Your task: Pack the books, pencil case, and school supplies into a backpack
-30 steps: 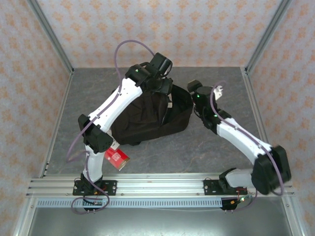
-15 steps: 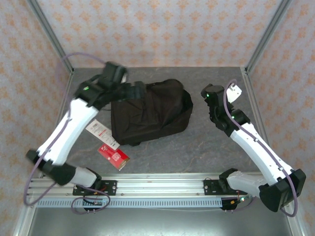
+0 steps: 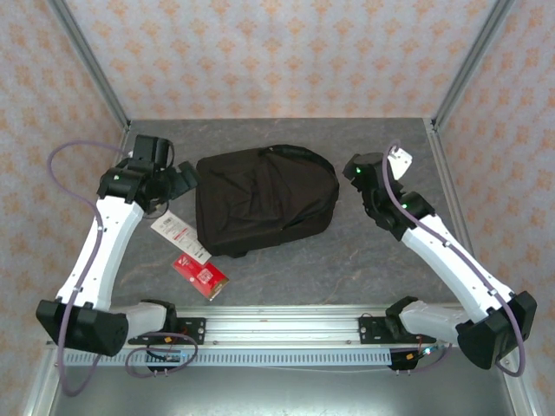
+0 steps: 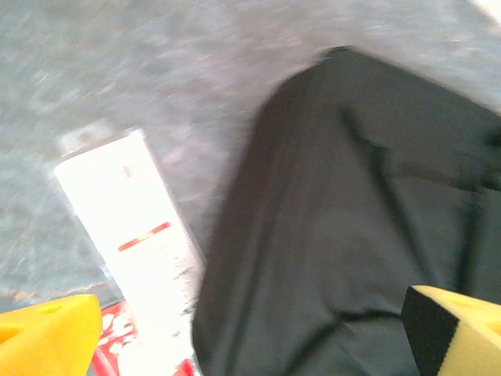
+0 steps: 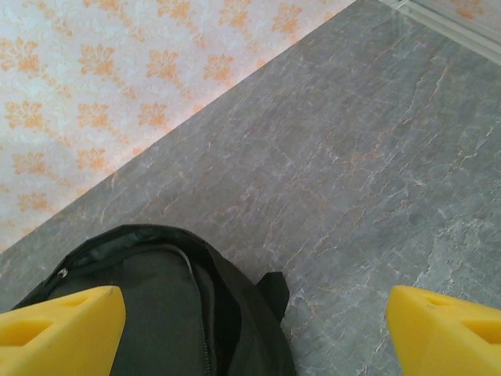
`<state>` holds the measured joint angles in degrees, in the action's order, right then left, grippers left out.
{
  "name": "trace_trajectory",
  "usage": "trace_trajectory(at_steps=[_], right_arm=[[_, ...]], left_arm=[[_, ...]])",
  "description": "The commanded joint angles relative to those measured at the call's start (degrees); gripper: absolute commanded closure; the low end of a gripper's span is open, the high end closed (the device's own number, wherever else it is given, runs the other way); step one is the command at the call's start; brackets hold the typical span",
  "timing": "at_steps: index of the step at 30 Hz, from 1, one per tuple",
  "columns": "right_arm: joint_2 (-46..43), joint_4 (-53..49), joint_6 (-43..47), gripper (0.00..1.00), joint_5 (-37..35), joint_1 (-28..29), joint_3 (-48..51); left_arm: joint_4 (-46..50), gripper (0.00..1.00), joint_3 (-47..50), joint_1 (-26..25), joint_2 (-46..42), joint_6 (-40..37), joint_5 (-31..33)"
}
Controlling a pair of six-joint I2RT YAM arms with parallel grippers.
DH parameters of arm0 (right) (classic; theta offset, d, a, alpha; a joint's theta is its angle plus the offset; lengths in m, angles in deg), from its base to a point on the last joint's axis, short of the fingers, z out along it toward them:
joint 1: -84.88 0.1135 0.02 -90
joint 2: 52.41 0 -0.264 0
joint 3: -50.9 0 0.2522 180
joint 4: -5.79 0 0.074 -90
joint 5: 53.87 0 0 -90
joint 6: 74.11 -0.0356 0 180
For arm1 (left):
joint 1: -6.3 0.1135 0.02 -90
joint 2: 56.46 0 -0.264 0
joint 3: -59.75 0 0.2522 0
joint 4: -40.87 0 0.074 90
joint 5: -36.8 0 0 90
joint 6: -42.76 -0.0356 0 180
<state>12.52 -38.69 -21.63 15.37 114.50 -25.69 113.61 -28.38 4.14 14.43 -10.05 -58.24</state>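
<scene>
On the grey table (image 3: 286,269), the backpack (image 3: 260,199) lies between left claw (image 4: 250,337) and right claw (image 5: 250,333), both spread apart.

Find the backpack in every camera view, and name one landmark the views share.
Top external: the backpack lies flat near the picture's centre.
Left wrist: the backpack covers the right side of the picture.
Right wrist: the backpack sits in the lower-left corner, zip showing.
Shared landmark: the grey marbled table under it.

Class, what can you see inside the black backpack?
The backpack lies flat on the table, showing only its outer black fabric; whatever is inside is covered.
</scene>
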Motion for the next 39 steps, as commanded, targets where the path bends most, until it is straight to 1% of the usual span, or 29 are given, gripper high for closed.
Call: trace_trajectory(at_steps=[1,3,7,10,14,18,21,25,31,35,36,39], right_arm=[[0.64,0.42,2.12,0.13,2.11,1.07,1.25],[0.63,1.29,2.49,0.13,3.09,1.31,2.04],[0.78,1.98,2.88,0.13,4.21,1.49,2.88],[0.77,3.03,3.37,0.12,5.59,1.49,3.61],[1.16,5.11,4.2,0.12,7.8,1.49,4.63],[1.61,5.88,4.77,0.12,9.1,1.49,4.95],[1.61,6.85,5.33,0.12,10.3,1.49,5.57],[2.25,8.04,5.27,0.12,11.25,1.49,6.22],[2.57,7.69,5.09,0.12,11.74,1.49,5.52],[2.57,7.61,4.82,0.13,11.8,1.49,5.17],[2.57,7.52,4.74,0.13,11.66,1.49,5.17],[2.62,7.28,4.48,0.13,11.16,1.49,5.26]], left_arm=[[2.28,0.0,6.32,6.68,3.29,4.57,-2.48],[2.11,0.0,8.49,8.41,6.07,5.07,-0.51],[-1.4,0.0,12.6,11.23,11.19,5.01,1.38],[-4.36,0.0,14.01,12.67,15.64,4.65,0.99],[-9.68,0.0,13.81,12.88,21.23,4.47,-2.42],[-14.07,0.0,13.97,12.96,24.66,4.56,-3.61],[-17.02,0.0,14.01,12.9,27.05,4.51,-6.13],[-18.2,0.0,13.11,12.94,30.04,5.58,-6.85],[-16.97,0.0,12.49,12.84,33.88,6.91,-5.37],[-16.65,0.08,11.71,12.77,35.59,7.35,-5.34],[-16.41,0.12,11.51,12.71,35.95,7.36,-5.21],[-16.43,0.3,12.01,12.77,35.66,7.2,-4.65]])
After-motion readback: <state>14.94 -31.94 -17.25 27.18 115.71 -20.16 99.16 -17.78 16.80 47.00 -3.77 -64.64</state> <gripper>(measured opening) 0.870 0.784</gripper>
